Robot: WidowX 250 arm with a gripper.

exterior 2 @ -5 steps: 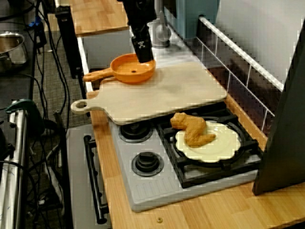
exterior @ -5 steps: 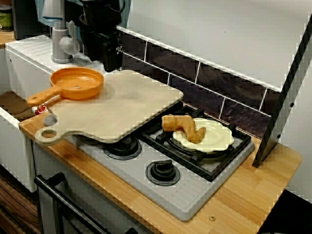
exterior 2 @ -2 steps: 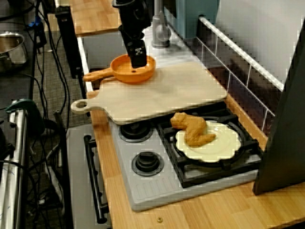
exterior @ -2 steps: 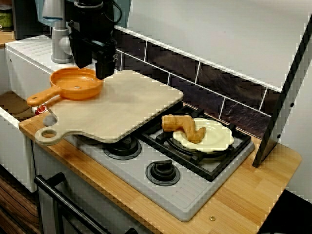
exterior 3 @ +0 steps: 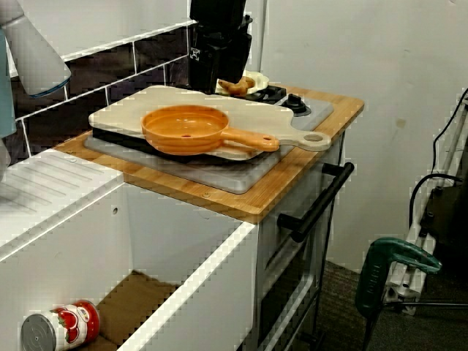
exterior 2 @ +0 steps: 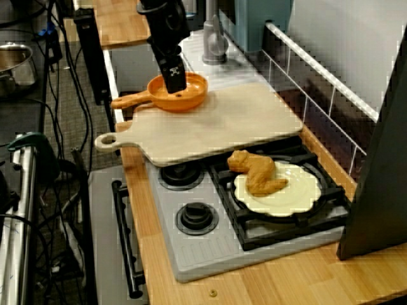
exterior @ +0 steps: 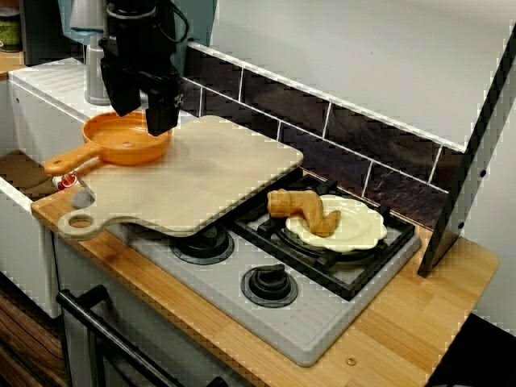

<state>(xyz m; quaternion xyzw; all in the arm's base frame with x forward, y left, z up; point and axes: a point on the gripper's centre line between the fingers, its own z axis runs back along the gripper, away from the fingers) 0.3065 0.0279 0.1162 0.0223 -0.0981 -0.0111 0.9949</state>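
My black gripper [exterior: 141, 121] hangs open just over the rear rim of an orange frying pan [exterior: 127, 139], with nothing between its fingers. In the view from the stove's right side the gripper [exterior 2: 174, 79] reaches down into the pan's [exterior 2: 180, 95] bowl area. The pan lies on the far-left corner of a pale wooden cutting board [exterior: 201, 173], its handle pointing off the board toward the sink. In the view from the sink side the gripper [exterior 3: 219, 73] stands behind the pan [exterior 3: 186, 128], and I cannot tell whether they touch.
The board covers the stove's left burners. On the back right burner a cream plate [exterior: 359, 230] carries a brown toy chicken piece [exterior: 305, 211]. A grey tap [exterior: 101, 76] stands behind the pan. A tomato can [exterior 3: 62, 327] lies in the sink. A black panel [exterior: 472, 153] leans at the right.
The gripper has moved left along the back of the board and come down over the orange pan. Pan, board and plate have not moved.
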